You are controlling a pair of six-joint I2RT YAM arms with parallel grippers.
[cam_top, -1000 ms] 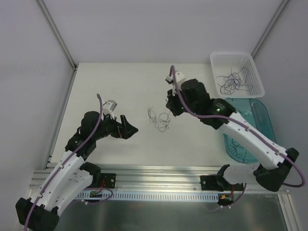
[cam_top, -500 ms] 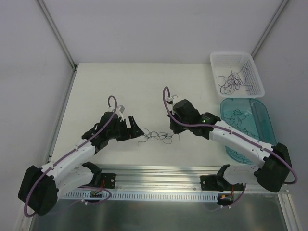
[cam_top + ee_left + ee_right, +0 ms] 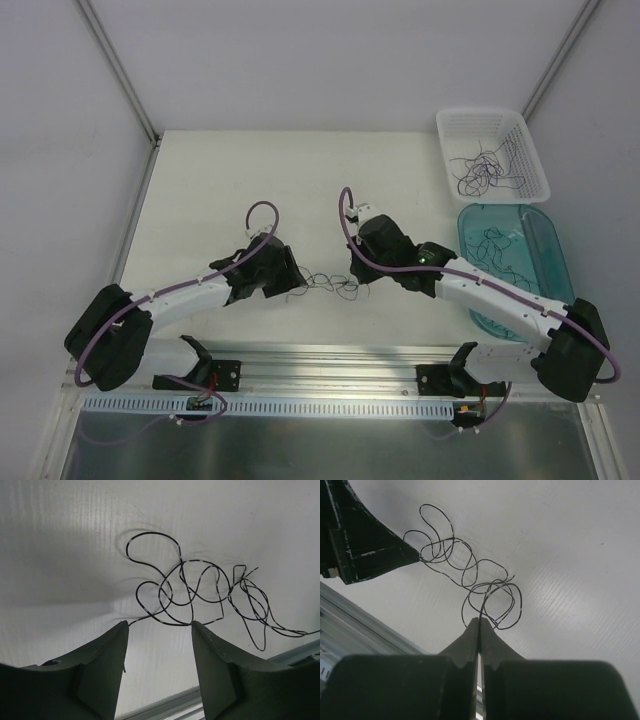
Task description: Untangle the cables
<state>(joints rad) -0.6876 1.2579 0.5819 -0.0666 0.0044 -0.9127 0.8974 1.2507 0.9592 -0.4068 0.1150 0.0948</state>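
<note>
On my top feed the cables (image 3: 330,283) lie as a small, stretched-out tangle on the white desk (image 3: 230,180), and I place everything else from that tangle. The left arm (image 3: 190,295) reaches in from its left, with the left jaws low over the desk at the tangle's left end. From the left wrist feed I see those jaws standing partly apart with bare desk between them. The looping strands (image 3: 200,587) spread just beyond the tips, and one loose end trails into the gap without being pinched. The right arm (image 3: 480,290) comes in from the tangle's right side. The right jaws are pressed fully together, and on the right wrist feed a strand from the nearest loop (image 3: 470,575) runs straight into the seam between the tips, so they have hold of the cables there. Well off to the tangle's far right sits a white basket (image 3: 478,113), and just below it in the view is a teal tray (image 3: 545,235), each holding more strands.
</note>
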